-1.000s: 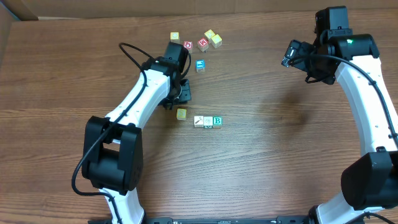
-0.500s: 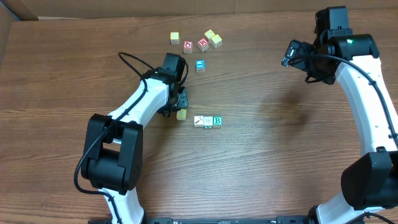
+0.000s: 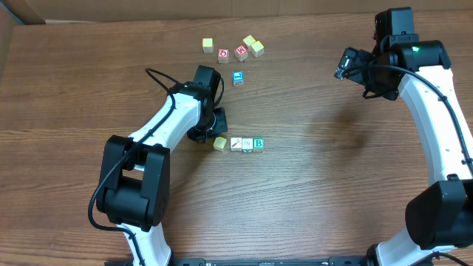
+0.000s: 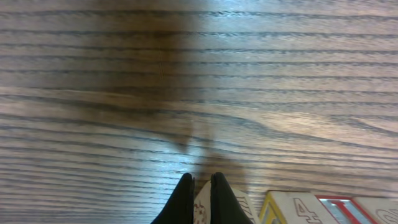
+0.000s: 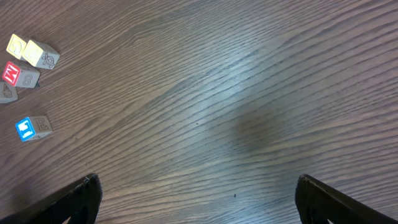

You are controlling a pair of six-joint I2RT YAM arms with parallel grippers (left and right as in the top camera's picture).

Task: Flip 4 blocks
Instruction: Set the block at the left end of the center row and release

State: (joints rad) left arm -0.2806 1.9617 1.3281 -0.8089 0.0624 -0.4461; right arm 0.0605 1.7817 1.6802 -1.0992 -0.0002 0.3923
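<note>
Ten small blocks lie on the table (image 3: 310, 185). Four blocks (image 3: 247, 144) sit in a row near the middle, and six other blocks (image 3: 241, 52) are farther back, one of them blue-printed (image 3: 238, 77). The left gripper (image 4: 200, 183) has its fingers pressed together at the row's left end, where the tilted end block (image 3: 220, 143) lies right at their tips. The right gripper (image 5: 197, 182) is spread wide, well apart from every block.

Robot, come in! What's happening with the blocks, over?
Left gripper jaws shut at yellow block, three-block row close beside. Right gripper jaws open, far off.
</note>
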